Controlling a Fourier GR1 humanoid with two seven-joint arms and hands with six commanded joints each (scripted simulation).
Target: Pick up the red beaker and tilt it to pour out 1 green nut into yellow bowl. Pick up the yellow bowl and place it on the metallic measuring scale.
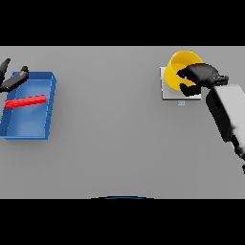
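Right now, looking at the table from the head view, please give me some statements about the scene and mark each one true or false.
1. The yellow bowl sits on the metallic scale. True.
2. The right hand has its fingers curled round the bowl's rim. True.
3. The blue tray lies on the right side of the table. False: it lies on the left side.
4. A red object lies inside the blue tray. True.
5. The left hand holds the yellow bowl. False: it hovers over the tray's far left corner, holding nothing.
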